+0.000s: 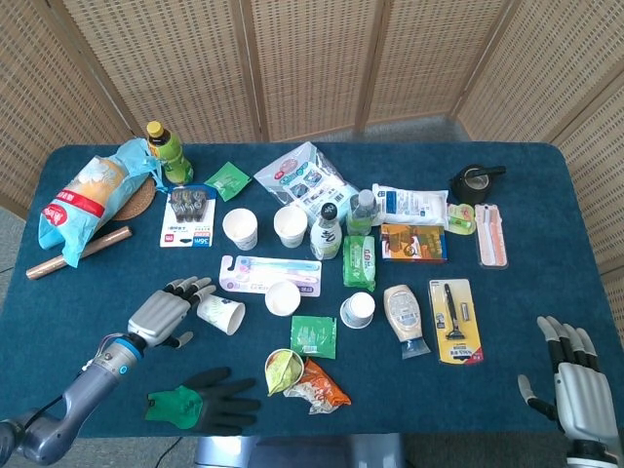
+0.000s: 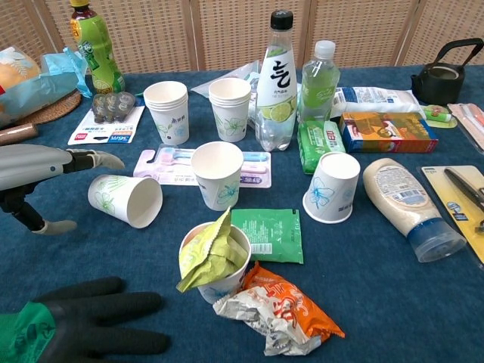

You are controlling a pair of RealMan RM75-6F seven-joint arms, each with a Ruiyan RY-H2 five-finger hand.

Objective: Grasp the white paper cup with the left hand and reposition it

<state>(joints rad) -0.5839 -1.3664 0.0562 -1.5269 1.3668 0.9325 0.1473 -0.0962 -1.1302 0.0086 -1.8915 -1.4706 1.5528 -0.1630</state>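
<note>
A white paper cup [image 1: 222, 314] [image 2: 127, 200] with a green leaf print lies on its side on the blue table, its mouth facing front right. My left hand [image 1: 164, 310] [image 2: 38, 178] is just left of it, fingers spread and holding nothing, apart from the cup. My right hand [image 1: 571, 375] hangs open past the table's front right corner, out of the chest view.
Upright cups [image 2: 218, 175] [image 2: 332, 187], a cup stuffed with wrappers [image 2: 213, 261], cup stacks [image 2: 167, 111] [image 2: 230, 108], bottles [image 2: 275, 82], a toothbrush pack [image 2: 168, 165] and a green sachet [image 2: 268, 234] crowd the middle. A black-and-green glove [image 1: 200, 401] lies at the front left.
</note>
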